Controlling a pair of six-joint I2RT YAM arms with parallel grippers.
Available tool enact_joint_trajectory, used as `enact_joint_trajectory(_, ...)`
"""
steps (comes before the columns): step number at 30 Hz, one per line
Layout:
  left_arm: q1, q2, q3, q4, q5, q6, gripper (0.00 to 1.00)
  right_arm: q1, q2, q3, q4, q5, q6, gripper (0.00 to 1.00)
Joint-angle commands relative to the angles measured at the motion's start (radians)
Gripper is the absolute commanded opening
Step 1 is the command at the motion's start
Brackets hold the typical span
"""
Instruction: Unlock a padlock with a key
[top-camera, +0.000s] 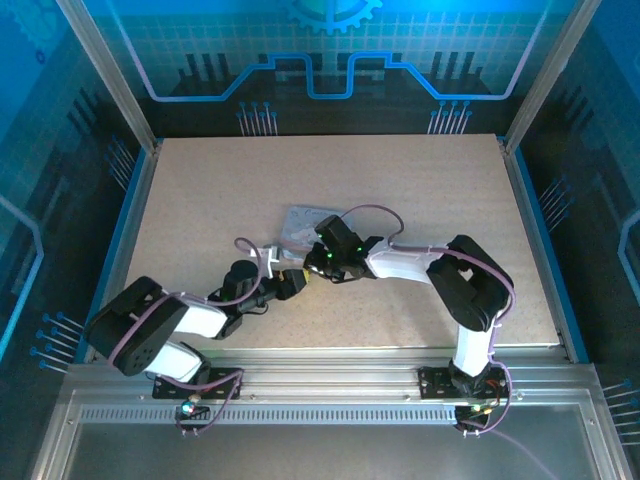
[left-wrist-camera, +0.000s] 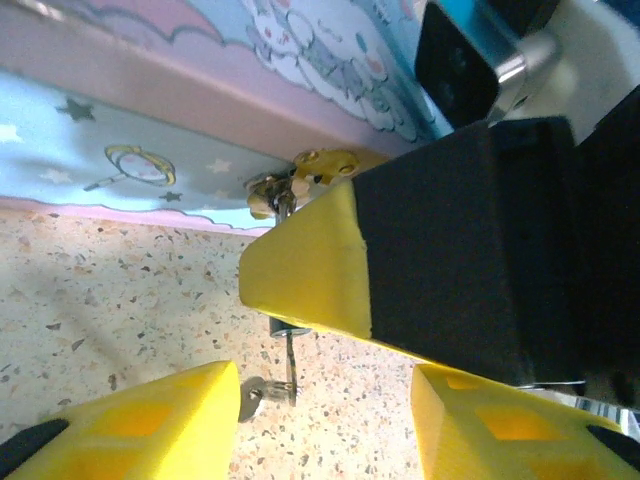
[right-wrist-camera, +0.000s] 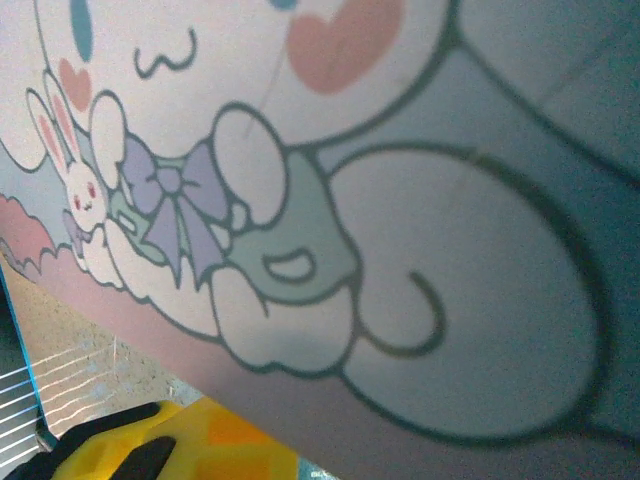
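Below tin (left-wrist-camera: 150, 140), key (left-wrist-camera: 290, 365) stands vertical.

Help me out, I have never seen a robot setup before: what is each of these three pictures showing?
These are two robot arms bolted at the near edge of a table. The overhead picture looks down on both arms. The other two pictures come from a camera on each wrist. On the speckled table lies a pale tin printed with cartoon bunnies. The left claw stands open near the tin's clasp. A thin metal sliver, probably the key, shows between its yellow fingers. The right claw is shut and close against the tin. I cannot tell whether it holds anything.
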Motion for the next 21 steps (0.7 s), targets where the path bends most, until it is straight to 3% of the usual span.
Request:
enact_joint_trajectory(1,0.024,-0.038,0.010,-0.064,0.057,0.048,0.45,0.011,-0.003,-0.036,-0.053,-0.032,0.047,0.00)
enact_joint_trajectory(6,0.031,-0.003,0.015,-0.043,0.104,0.037,0.38,0.010,0.001,-0.041,-0.028,-0.050,0.064,0.00)
enact_joint_trajectory(11,0.031,0.089,0.018,0.062,0.145,0.016,0.37,0.009,-0.005,-0.038,-0.028,-0.050,0.069,0.00)
enact_joint_trajectory(21,0.031,0.228,0.014,0.237,0.131,-0.018,0.30,0.009,-0.009,-0.041,-0.032,-0.048,0.069,0.00)
